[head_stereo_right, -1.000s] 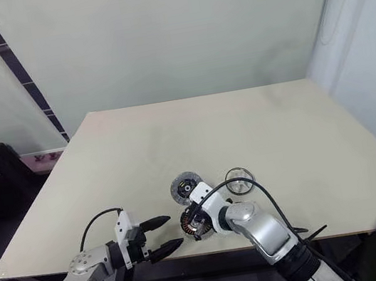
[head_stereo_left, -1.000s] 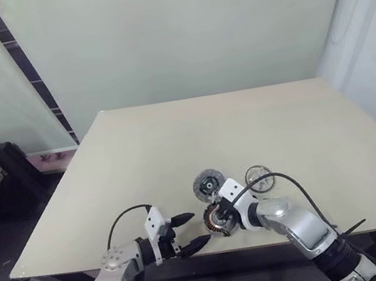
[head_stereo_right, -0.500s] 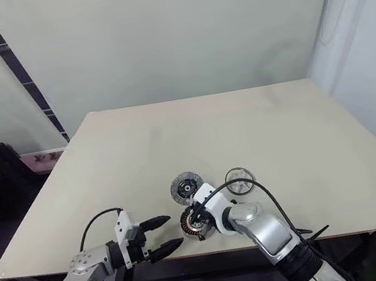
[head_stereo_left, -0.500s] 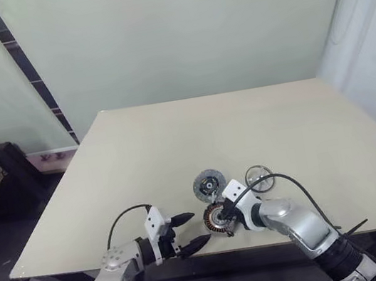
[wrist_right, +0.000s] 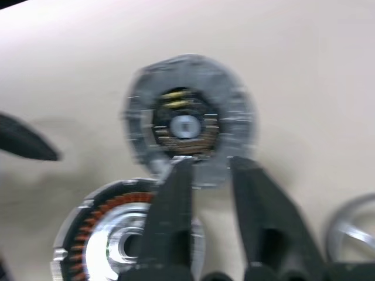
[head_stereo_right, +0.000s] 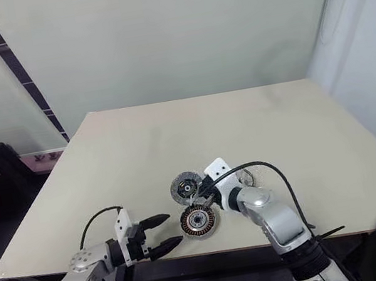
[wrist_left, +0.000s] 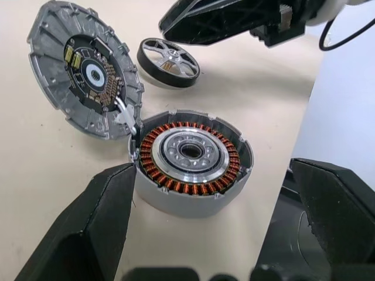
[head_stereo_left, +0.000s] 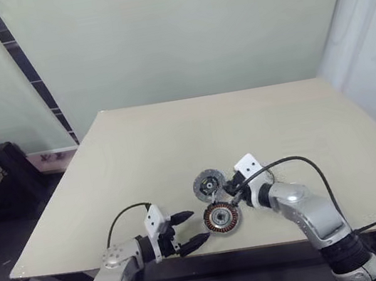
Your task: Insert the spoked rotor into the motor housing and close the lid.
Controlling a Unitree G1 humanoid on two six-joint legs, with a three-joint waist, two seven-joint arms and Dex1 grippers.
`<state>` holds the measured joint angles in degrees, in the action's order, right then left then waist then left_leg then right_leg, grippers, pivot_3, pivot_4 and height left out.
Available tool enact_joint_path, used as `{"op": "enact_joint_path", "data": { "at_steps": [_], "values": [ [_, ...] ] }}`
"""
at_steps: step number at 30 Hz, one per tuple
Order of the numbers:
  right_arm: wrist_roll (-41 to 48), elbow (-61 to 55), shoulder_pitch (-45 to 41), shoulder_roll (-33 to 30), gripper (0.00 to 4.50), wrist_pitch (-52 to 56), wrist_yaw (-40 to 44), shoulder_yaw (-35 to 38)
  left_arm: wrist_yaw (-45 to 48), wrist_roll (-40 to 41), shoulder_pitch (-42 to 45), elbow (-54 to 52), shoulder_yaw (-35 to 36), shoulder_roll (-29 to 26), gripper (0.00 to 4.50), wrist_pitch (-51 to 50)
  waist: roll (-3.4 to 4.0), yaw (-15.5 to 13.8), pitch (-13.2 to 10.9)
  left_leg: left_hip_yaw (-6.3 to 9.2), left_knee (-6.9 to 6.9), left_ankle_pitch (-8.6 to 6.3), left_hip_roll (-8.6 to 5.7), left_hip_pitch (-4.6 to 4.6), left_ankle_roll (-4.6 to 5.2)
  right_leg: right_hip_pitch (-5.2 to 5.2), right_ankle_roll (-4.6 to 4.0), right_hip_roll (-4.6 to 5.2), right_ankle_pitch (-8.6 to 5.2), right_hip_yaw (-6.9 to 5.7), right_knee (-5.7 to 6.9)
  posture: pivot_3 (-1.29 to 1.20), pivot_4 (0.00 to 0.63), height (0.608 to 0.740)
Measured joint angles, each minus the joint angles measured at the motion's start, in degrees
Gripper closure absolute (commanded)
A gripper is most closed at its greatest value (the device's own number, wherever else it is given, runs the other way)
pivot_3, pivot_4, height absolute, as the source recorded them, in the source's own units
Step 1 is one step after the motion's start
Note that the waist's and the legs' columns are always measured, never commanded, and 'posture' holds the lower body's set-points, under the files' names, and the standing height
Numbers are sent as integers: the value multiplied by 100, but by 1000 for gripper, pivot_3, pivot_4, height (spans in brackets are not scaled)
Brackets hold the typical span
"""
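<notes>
The two head views look forward and down from above onto the table [head_stereo_left: 174, 143], set slightly apart and sharing nearly all of it. Each wrist view looks along its own fingers from close range; both take in the same copper-wound disc [wrist_left: 190, 153] near the table's front edge.

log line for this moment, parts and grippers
spoked rotor: on table, beside motor housing, not inserted | lid: off, lying apart | left gripper: jaws open, empty | right gripper: jaws open, empty
</notes>
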<state>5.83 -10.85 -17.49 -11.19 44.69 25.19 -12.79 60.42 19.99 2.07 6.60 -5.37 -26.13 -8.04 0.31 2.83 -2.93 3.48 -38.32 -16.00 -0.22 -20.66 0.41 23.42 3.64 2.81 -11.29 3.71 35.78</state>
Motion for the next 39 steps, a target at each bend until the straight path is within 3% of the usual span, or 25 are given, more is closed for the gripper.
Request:
{"op": "enact_joint_path", "data": {
  "at_steps": [6, 7, 16, 27, 39],
  "values": [
    [118, -15, -5, -59, 220, 101, -490, 996, -3, 1, 7, 0, 0, 0, 0, 6, 0, -2, 0, -1, 0, 0, -1, -1, 0, -1, 0, 0, 0, 1, -2, 0, 0, 740],
    [135, 22, -9, -69, 25, 108, -573, 1164, -3, 1, 7, 0, 0, 0, 0, 6, 0, 0, 0, -2, 0, 0, -1, -1, 0, -1, 0, 0, 0, 1, -2, 0, 0, 740],
    [484, 790, -54, 285, 25, 139, -1082, 2104, -32, 1, 15, 1, 0, 29, 0, 32, 2, 6, -1, -4, 4, 0, 1, 1, 1, 0, -1, -2, 0, 5, 0, 0, 0, 740],
    [1392, 2430, -767, 660, 25, 366, -1138, 2957, -39, 3, 49, 0, 0, 48, 0, 49, 5, 9, 0, -5, 5, 0, -1, 1, 1, -2, 0, -2, 1, 9, -1, 0, 0, 740],
    [1441, 3699, -1126, 536, 25, -424, -1310, 3227, -130, 13, -218, -224, 9, -37, 0, 25, 9, 44, 0, -6, 8, 0, -1, 2, 1, -1, 0, -2, 1, 12, -1, 0, 0, 740]
  ]
}}
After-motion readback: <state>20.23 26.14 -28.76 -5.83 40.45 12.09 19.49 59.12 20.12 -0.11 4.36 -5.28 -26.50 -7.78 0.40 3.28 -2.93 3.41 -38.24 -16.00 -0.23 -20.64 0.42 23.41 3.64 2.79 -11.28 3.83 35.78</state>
